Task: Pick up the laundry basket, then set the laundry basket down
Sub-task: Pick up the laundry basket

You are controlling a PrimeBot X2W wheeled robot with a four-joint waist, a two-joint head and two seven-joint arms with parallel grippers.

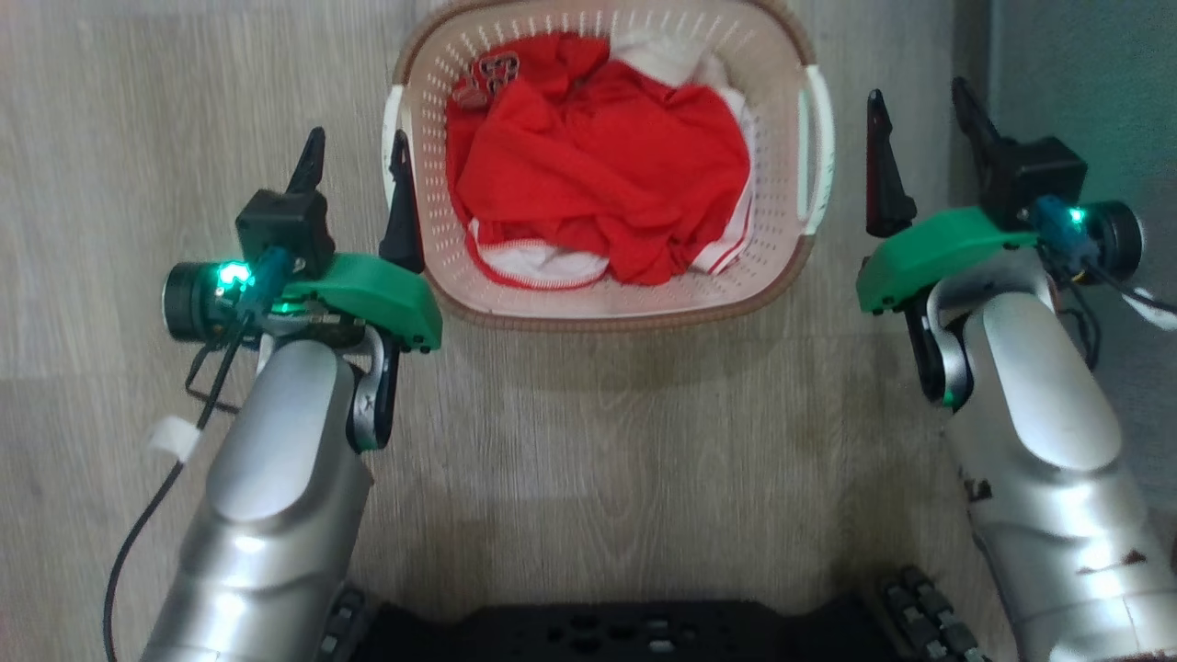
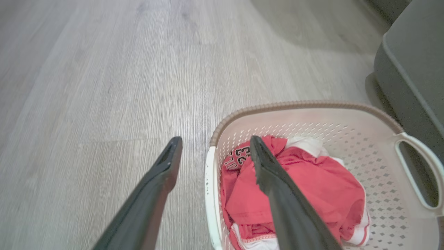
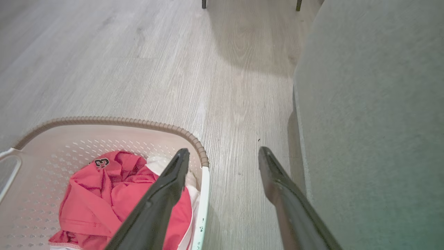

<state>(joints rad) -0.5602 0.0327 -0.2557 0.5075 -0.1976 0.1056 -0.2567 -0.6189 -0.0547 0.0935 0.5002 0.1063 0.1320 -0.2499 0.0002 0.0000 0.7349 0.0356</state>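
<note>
The laundry basket (image 1: 644, 308), cream perforated plastic with a brown woven-look rim, stands on the floor at the top centre of the head view and holds a red and white garment (image 1: 598, 175). My left gripper (image 1: 357, 138) is open at the basket's left side. In the left wrist view the left gripper (image 2: 215, 138) has the white left handle (image 2: 209, 180) under the gap between its fingers. My right gripper (image 1: 918, 90) is open just outside the right handle (image 1: 821, 147). In the right wrist view the right gripper (image 3: 223, 150) hangs above that handle (image 3: 203, 208).
A grey upholstered piece of furniture (image 3: 374, 121) stands close on the right of the basket (image 2: 412, 69). Two dark furniture legs (image 3: 204, 3) show far off. Pale wood floor (image 1: 138, 138) spreads left of the basket. My dark base (image 1: 607, 634) sits below.
</note>
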